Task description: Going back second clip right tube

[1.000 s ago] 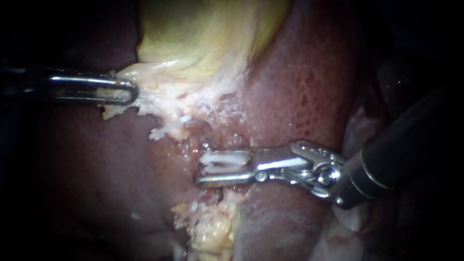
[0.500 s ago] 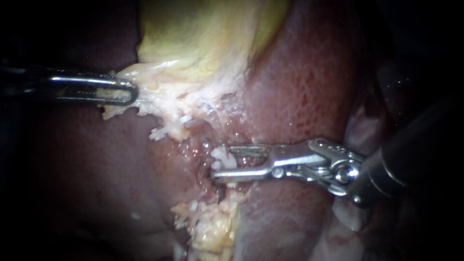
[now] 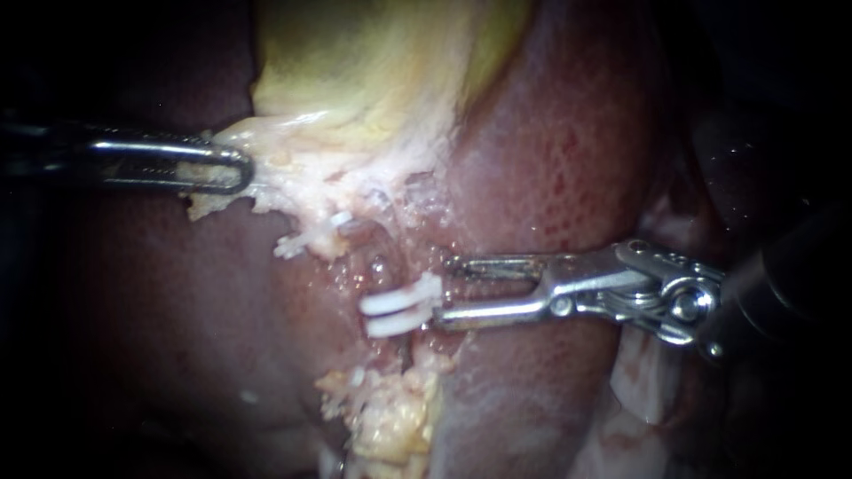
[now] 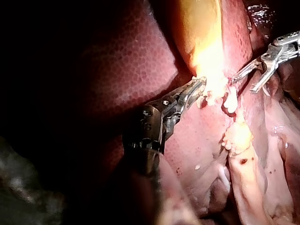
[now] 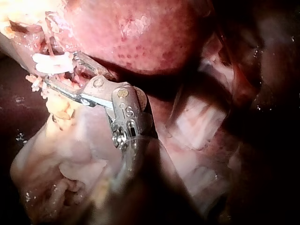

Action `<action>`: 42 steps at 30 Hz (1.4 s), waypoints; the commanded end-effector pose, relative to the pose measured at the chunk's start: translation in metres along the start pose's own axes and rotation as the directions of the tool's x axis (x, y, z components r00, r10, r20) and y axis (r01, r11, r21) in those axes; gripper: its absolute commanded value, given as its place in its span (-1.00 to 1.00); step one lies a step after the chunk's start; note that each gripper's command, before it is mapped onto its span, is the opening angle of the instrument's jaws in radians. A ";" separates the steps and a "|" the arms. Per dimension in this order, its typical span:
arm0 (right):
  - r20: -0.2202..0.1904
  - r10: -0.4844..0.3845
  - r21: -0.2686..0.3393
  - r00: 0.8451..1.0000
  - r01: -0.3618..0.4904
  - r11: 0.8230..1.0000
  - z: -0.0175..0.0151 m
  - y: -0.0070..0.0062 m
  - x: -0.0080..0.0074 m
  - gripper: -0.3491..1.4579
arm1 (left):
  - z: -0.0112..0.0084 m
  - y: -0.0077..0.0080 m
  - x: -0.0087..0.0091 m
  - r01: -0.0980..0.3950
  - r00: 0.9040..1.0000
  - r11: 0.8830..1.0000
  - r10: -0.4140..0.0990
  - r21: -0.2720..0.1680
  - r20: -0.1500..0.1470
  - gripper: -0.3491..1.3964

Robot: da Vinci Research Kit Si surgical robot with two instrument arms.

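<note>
Now the white clip (image 3: pixel 401 304) sits in place and the right instrument (image 3: pixel 446 291) is free of it.
Its jaws stand open with a clear gap and hold nothing. Their tips are just beside the clip's end. The clip lies below the gallbladder (image 3: pixel 373 71), against the liver (image 3: pixel 550 160); the tube under it I cannot make out well. The left instrument (image 3: pixel 232 167) has its jaws closed on pale tissue (image 3: pixel 293 191) at the gallbladder's edge. I judge the danger is in the withdrawal: if the lower jaw catches the clip, it may drag it off or tear the tube. If the left hold slips, tissue may fall over the field.
</note>
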 end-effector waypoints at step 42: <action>0.032 -0.025 0.078 0.999 0.022 0.997 0.0078 -0.0012 -0.0027 -0.06 | 0.0003 0.0002 0.0001 0.000 1.000 1.000 0.000 0.002 -0.001 -1.00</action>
